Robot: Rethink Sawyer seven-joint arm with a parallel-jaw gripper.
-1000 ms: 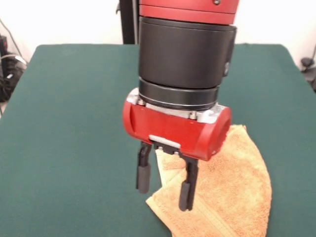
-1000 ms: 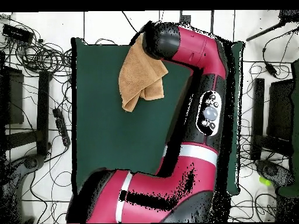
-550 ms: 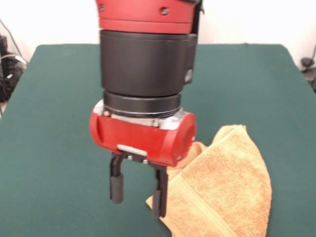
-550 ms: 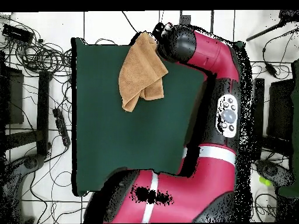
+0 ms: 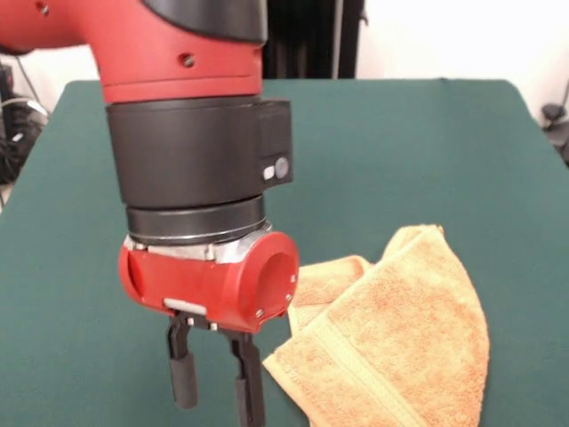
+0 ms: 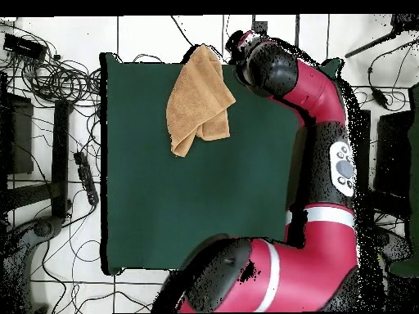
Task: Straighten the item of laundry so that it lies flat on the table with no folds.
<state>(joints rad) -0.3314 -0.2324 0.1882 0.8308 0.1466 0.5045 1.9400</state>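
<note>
The towel (image 5: 400, 342) is fluffy orange terry cloth with a flat woven band. The worktop (image 5: 427, 151) is matt green felt. The gripper (image 5: 218, 387) has glossy red housing.

No readable text or labels anywhere.

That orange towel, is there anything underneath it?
The towel lies folded on the green table, so some of its own layers sit beneath the top one. Whatever else might be under it is covered. The gripper hangs beside it, empty.
</note>
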